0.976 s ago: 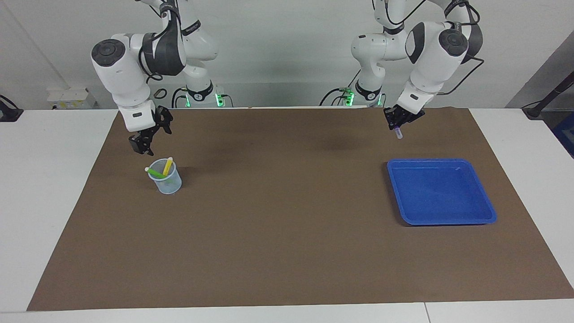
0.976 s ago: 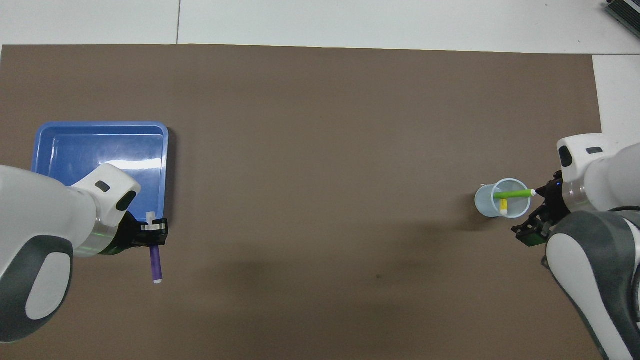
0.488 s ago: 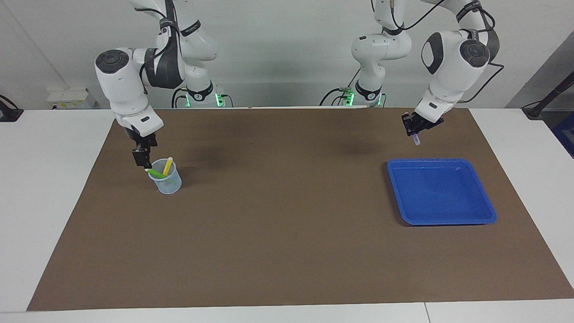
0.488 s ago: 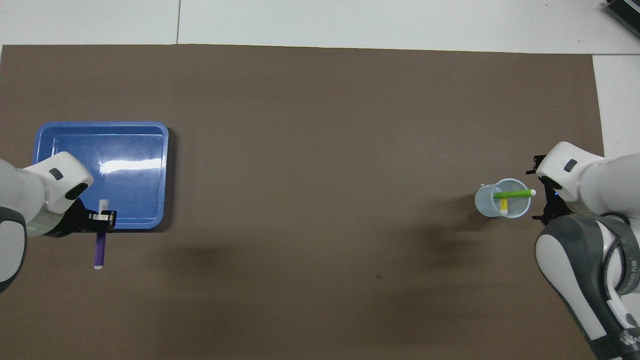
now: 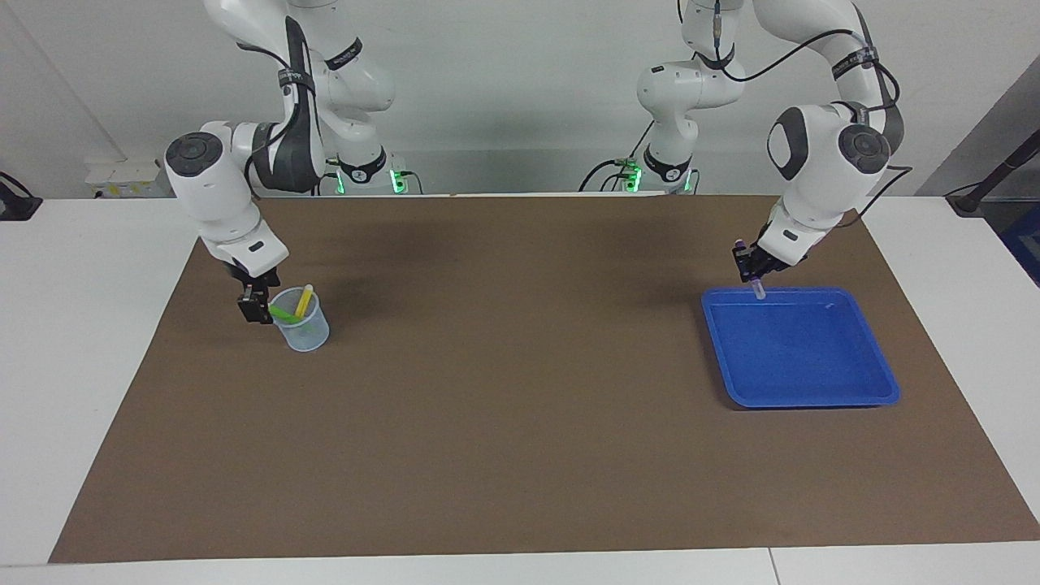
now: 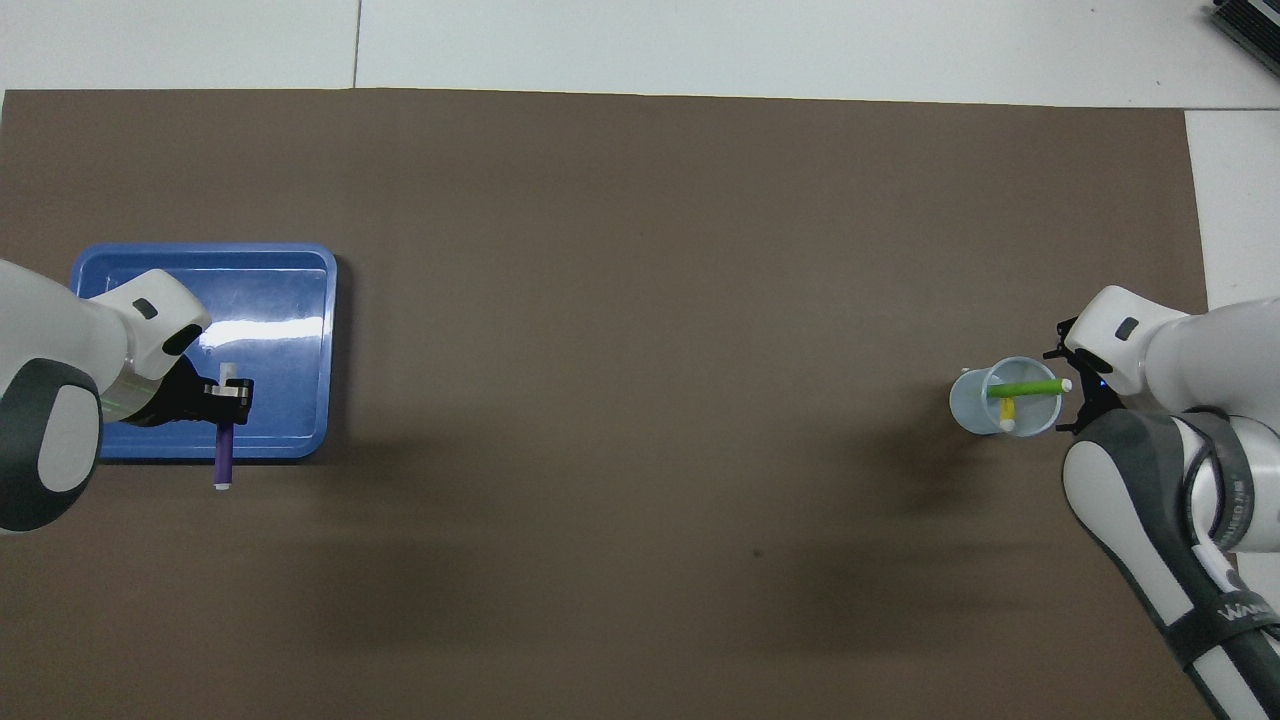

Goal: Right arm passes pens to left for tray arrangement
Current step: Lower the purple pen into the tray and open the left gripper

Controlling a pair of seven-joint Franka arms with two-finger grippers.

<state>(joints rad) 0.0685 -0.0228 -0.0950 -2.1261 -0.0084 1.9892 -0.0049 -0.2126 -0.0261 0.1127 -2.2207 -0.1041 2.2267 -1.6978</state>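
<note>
Tray empty: no pen laid yet, three left to arrange. Left gripper over tray's robot-side rim, pinching purple pen, held level. Cup holds green pen and yellow pen; right gripper just beside cup, holding nothing, fingers spread wide.

High facing and steep overhead cameras — both cover the mat.
</note>
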